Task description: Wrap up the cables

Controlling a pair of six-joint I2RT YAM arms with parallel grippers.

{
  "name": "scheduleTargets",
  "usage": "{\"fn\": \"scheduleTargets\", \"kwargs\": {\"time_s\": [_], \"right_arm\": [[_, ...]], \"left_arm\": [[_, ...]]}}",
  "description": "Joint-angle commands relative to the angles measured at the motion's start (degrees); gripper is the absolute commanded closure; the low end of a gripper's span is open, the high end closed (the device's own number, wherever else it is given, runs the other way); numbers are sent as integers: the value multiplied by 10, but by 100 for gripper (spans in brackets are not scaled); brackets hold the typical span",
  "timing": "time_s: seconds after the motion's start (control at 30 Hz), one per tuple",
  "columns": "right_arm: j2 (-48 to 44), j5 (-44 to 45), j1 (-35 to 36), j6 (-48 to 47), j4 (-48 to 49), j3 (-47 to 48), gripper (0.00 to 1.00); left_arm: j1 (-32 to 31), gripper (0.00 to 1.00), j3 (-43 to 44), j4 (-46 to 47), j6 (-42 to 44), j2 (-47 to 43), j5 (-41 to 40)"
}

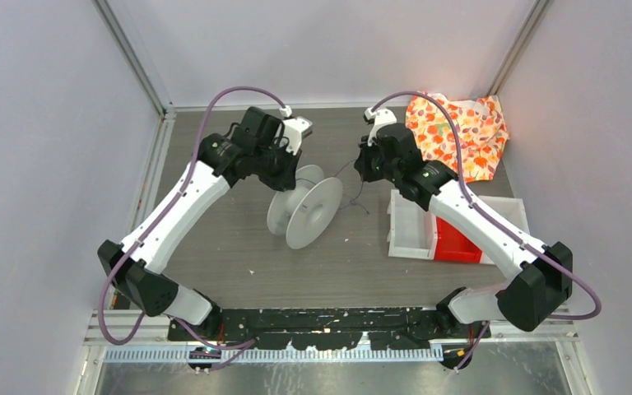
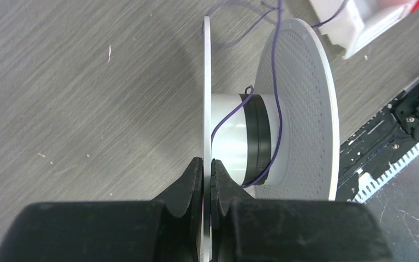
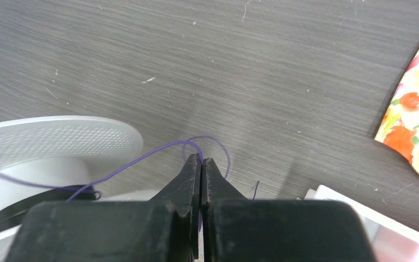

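Left fingers (image 2: 188, 185) clamp spool flange (image 2: 207, 82), right fingers (image 3: 188, 180) pinch thin limp cable (image 3: 142, 156), likely light and slippery; grip near loose end.

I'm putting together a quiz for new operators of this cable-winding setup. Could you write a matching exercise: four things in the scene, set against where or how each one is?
Things
1. left hand
2. right hand
3. orange-flowered fabric cloth
4. red plastic bin

Places or states
A. lies at the far right corner of the grey wood-grain table
B. shut on the thin purple wire
C. pinches a flange of the white plastic spool
D. sits against a white plastic bin

Pairs: 1-C; 2-B; 3-A; 4-D
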Motion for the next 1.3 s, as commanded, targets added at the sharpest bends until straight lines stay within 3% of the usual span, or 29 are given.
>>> {"fn": "scheduleTargets", "kwargs": {"time_s": [0.0, 0.2, 0.5, 0.67, 1.27], "right_arm": [[13, -33, -14, 27, 47, -27, 99], [27, -69, -26, 45, 66, -58, 98], [45, -151, -40, 119, 151, -121, 53], [52, -185, -40, 157, 197, -151, 38], [15, -203, -40, 224, 253, -234, 33]], "left_arm": [[3, 100, 62, -21, 34, -34, 67], [4, 99, 150, -60, 34, -37, 79], [12, 100, 207, 4, -37, -60, 61], [18, 99, 228, 35, -73, -68, 37], [23, 100, 271, 86, -127, -63, 32]]}}
